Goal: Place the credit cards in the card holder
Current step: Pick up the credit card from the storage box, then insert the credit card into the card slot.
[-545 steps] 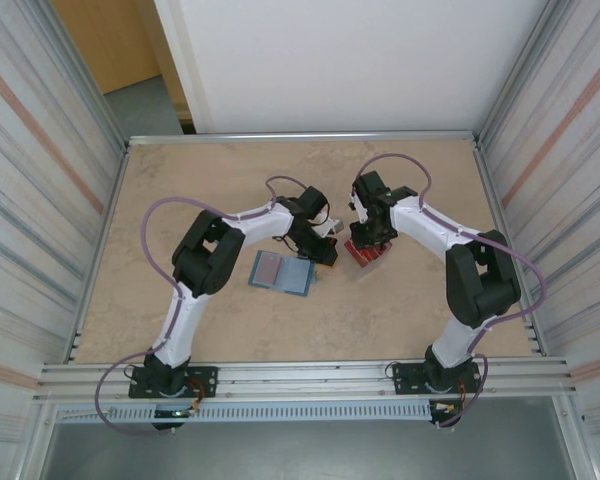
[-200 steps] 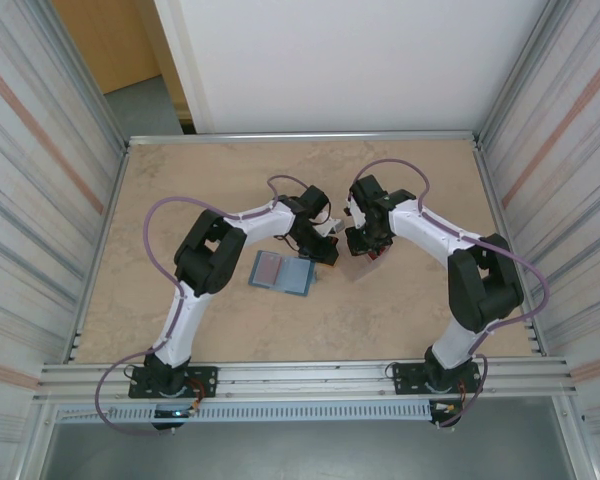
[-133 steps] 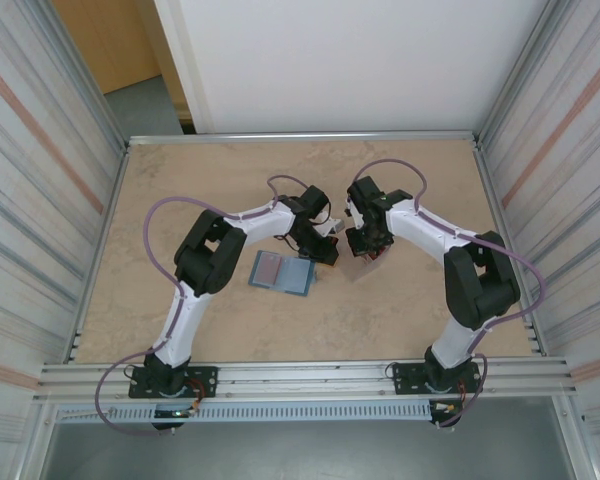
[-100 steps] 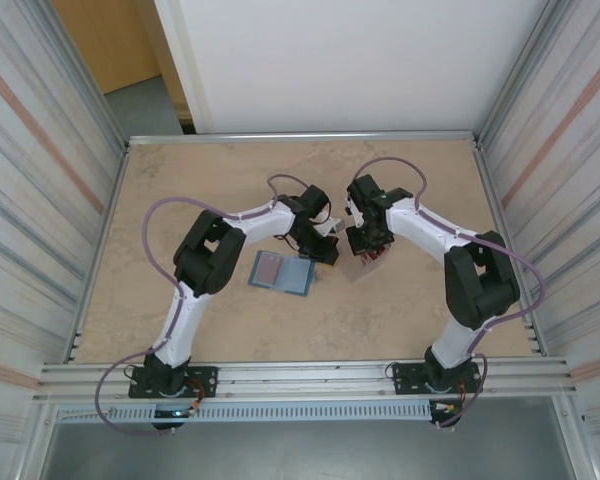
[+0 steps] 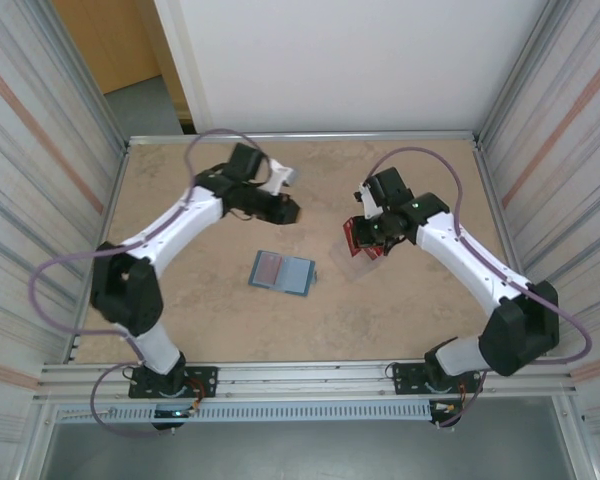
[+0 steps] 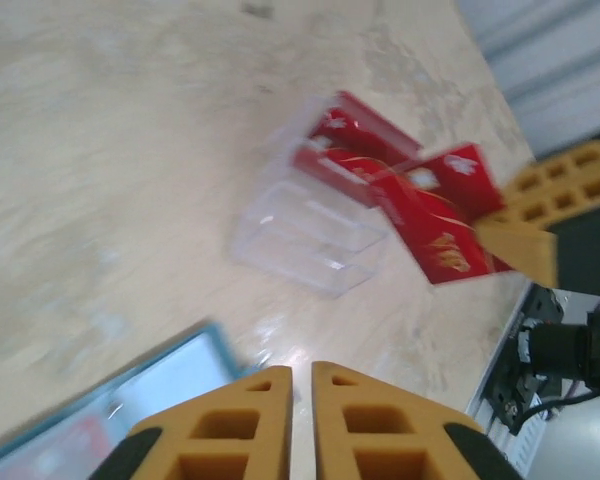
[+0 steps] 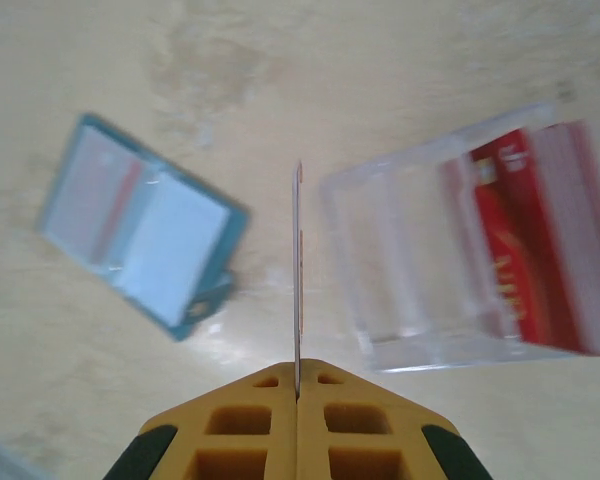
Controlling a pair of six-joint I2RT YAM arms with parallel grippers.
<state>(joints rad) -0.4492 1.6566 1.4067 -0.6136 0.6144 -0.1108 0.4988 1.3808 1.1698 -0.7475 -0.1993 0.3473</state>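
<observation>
The teal card holder lies open on the table; it also shows as the card holder left of my right fingers. My right gripper is shut on one red credit card, seen edge-on and held above the table between the holder and the clear case. More red credit cards sit inside that case. From the left wrist, the held credit card hangs at the case's right end. My left gripper hovers behind the holder, shut with nothing between its fingers.
A clear plastic case lies on the table right of the holder, partly under my right gripper. Metal rails border the table; striped walls stand left and right. Bare tabletop lies near the front and left.
The left arm has swung back and to the left, away from the holder's right edge. The right gripper has risen from the clear case with a red card.
</observation>
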